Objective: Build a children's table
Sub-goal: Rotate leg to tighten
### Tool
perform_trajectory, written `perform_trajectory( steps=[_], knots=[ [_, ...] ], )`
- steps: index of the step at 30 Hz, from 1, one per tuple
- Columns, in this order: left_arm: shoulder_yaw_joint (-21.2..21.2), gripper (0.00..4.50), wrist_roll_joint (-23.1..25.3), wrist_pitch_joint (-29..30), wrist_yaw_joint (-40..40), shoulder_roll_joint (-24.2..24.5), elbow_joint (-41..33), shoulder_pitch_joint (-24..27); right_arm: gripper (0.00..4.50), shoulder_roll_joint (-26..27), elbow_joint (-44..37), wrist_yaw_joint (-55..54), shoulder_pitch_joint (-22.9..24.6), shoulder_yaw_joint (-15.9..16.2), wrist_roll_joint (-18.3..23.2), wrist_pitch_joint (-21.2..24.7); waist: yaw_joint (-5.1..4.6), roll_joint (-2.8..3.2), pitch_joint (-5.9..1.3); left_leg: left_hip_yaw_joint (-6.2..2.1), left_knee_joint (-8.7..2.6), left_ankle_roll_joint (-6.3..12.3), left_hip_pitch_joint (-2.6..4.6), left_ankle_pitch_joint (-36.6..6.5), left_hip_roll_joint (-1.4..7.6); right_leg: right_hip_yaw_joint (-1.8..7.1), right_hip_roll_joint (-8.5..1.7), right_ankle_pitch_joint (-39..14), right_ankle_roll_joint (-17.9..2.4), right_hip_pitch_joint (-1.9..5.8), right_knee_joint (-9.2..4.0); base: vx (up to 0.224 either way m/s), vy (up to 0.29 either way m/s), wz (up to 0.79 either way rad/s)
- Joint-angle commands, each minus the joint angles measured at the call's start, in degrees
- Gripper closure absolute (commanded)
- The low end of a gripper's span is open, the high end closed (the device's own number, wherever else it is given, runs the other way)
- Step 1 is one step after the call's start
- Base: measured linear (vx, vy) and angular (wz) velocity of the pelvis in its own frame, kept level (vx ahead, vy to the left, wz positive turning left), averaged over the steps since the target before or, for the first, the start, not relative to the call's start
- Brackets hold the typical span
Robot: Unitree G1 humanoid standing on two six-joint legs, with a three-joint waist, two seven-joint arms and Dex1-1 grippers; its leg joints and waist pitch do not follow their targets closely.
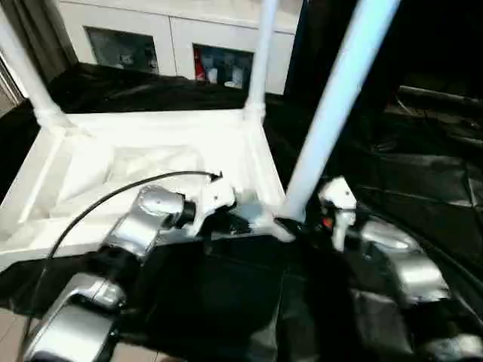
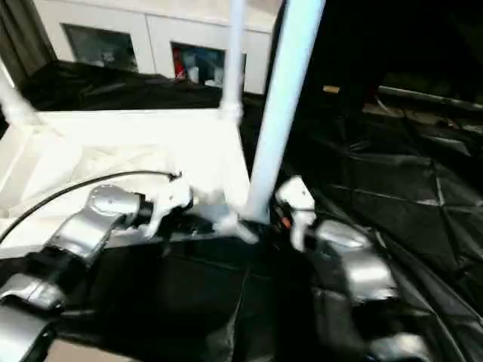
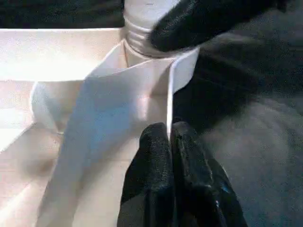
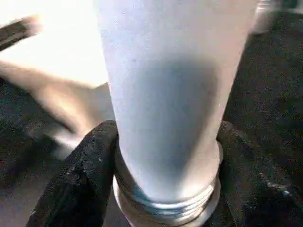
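The white tabletop (image 1: 151, 170) lies upside down on the black-draped work table, rim up. Two white tube legs stand in its far corner sockets, one at far left (image 1: 23, 68) and one at far right (image 1: 260, 53). A third leg (image 1: 332, 105) leans up from the near right corner socket (image 1: 272, 222). My right gripper (image 4: 165, 142) is shut on this leg just above its threaded end (image 4: 165, 208), one black finger on each side. My left gripper (image 3: 169, 135) is shut on the thin rim wall (image 3: 169, 94) of the tabletop, right beside that socket.
The black cloth (image 1: 407, 173) covers the work table around the tabletop, in folds to the right. A white cabinet with glass doors (image 1: 151, 38) stands behind. A black cable (image 1: 90, 207) arcs over my left forearm.
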Motion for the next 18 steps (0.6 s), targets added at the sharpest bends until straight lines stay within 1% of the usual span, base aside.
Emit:
perform_trajectory(
  steps=[1,2,3,4,5,6,7,8,10,11,13,14,15,16,18],
  knots=[
    [0.91,4.50,0.81,3.06,7.06,-2.65,2.41,-1.07,1.78,3.18,4.94,-12.67,-0.81,-5.11,-0.41,4.34,-0.11,0.03,-2.89,-1.00,-4.30,0.42,0.87,-9.92,3.07,2.76,-4.67,-12.76,-12.67,2.35,-4.69,0.000,0.000,0.00],
    [0.92,4.50,1.20,3.66,9.55,-4.16,3.37,-1.78,1.78,5.43,6.32,-16.53,-1.80,-6.15,0.15,5.15,-0.15,0.19,-2.89,-1.11,-4.40,0.18,0.79,-10.05,3.05,2.73,-4.69,-12.43,-12.60,2.27,-4.62,0.000,0.000,0.00],
    [0.70,4.50,1.53,3.95,11.11,-5.46,4.10,-2.32,1.78,7.31,7.53,-19.42,-2.67,-6.64,0.39,5.42,-0.20,0.14,-2.96,-1.23,-4.45,-0.33,0.77,-10.32,2.99,2.59,-4.63,-12.12,-12.41,2.38,-4.61,0.000,0.000,0.00],
    [0.50,4.50,1.72,4.01,11.83,-6.11,4.46,-2.58,1.78,8.32,8.18,-20.84,-3.14,-6.71,0.27,5.33,-0.09,0.20,-3.11,-1.08,-4.30,-0.36,1.01,-10.04,2.93,2.70,-4.67,-10.77,-12.43,2.28,-4.60,0.000,0.000,0.00],
    [0.20,4.50,1.91,3.77,12.60,-7.16,4.82,-2.88,1.78,9.41,9.00,-22.32,-3.81,-5.95,-0.63,4.96,-0.09,0.07,-2.94,-1.02,-4.36,0.02,0.76,-10.21,2.85,2.78,-4.67,-10.23,-12.25,2.42,-4.75,0.000,0.000,0.00],
    [-0.35,4.50,2.11,3.27,12.85,-8.29,5.05,-3.14,1.78,10.44,9.68,-23.34,-4.46,-4.49,-2.14,4.32,-0.13,0.18,-2.85,-0.99,-4.37,0.15,0.72,-10.54,2.82,2.79,-4.73,-10.67,-12.22,2.34,-4.83,0.000,0.000,0.00],
    [-0.69,4.50,2.41,2.48,12.95,-9.27,5.51,-3.46,1.78,11.17,10.20,-23.76,-5.03,-2.92,-3.87,3.57,-0.14,0.10,-2.83,-1.02,-4.40,0.03,0.74,-11.31,2.72,2.77,-4.77,-12.19,-11.72,2.35,-5.04,0.000,0.000,0.00],
    [-0.72,4.50,2.53,2.18,12.94,-9.50,5.76,-3.60,1.78,11.34,10.37,-23.85,-5.21,-2.52,-4.40,3.34,-0.16,0.08,-2.77,-1.06,-4.50,-0.03,0.83,-11.75,2.72,2.76,-4.72,-13.10,-11.37,2.29,-5.15,0.000,0.000,0.00],
    [-0.89,4.50,2.72,1.67,12.63,-9.68,6.05,-3.71,1.08,11.63,10.27,-23.57,-5.48,-1.96,-4.97,2.84,-0.16,0.14,-2.67,-1.18,-4.69,-0.25,0.95,-13.37,2.77,2.78,-4.73,-15.36,-10.36,2.29,-5.38,0.000,0.000,0.00],
    [-0.89,4.50,2.72,1.67,12.63,-9.68,6.05,-3.71,1.08,11.63,10.27,-23.57,-5.48,-1.96,-4.97,2.84,-0.15,0.14,-2.63,-1.24,-4.74,-0.24,1.00,-13.81,2.83,2.77,-4.75,-15.82,-10.16,2.23,-5.44,0.000,0.000,0.00],
    [-1.09,4.50,2.69,1.09,11.70,-8.99,5.68,-3.29,1.06,11.28,9.95,-22.47,-5.79,-1.88,-5.01,2.29,-0.15,0.21,-2.78,-1.27,-4.75,-0.11,0.99,-13.57,2.89,2.84,-4.81,-14.81,-10.26,2.25,-5.36,0.000,0.000,0.00],
    [-1.12,4.50,2.66,1.02,11.41,-8.67,5.55,-3.12,0.80,11.02,9.96,-22.21,-5.97,-1.83,-5.09,2.01,-0.14,0.21,-2.77,-1.24,-4.75,-0.11,0.95,-13.42,2.91,2.84,-4.80,-14.29,-10.47,2.21,-5.32,0.000,0.000,0.00],
    [-1.10,4.50,2.54,0.63,10.74,-8.20,5.40,-2.88,0.80,10.57,10.02,-21.04,-6.22,-2.00,-4.68,1.17,-0.14,-0.05,-2.77,-1.22,-4.77,0.06,0.77,-13.06,2.86,2.81,-4.76,-13.39,-10.48,2.40,-5.21,0.000,0.000,0.00],
    [-1.08,4.50,2.46,0.38,10.29,-7.91,5.32,-2.75,0.80,10.29,10.05,-20.22,-6.37,-2.12,-4.36,0.57,-0.14,0.02,-2.77,-1.23,-4.74,0.23,0.78,-12.90,2.87,2.82,-4.77,-13.07,-10.63,2.43,-5.11,0.000,0.000,0.00],
    [-1.03,4.50,2.17,-1.06,7.88,-6.48,4.87,-2.07,0.80,8.40,8.80,-15.00,-6.39,-1.83,-3.57,-0.73,-0.11,0.07,-2.72,-1.16,-4.69,0.98,0.72,-12.68,2.87,2.86,-4.86,-12.94,-10.92,2.45,-5.18,0.000,0.000,0.00]
  ],
)
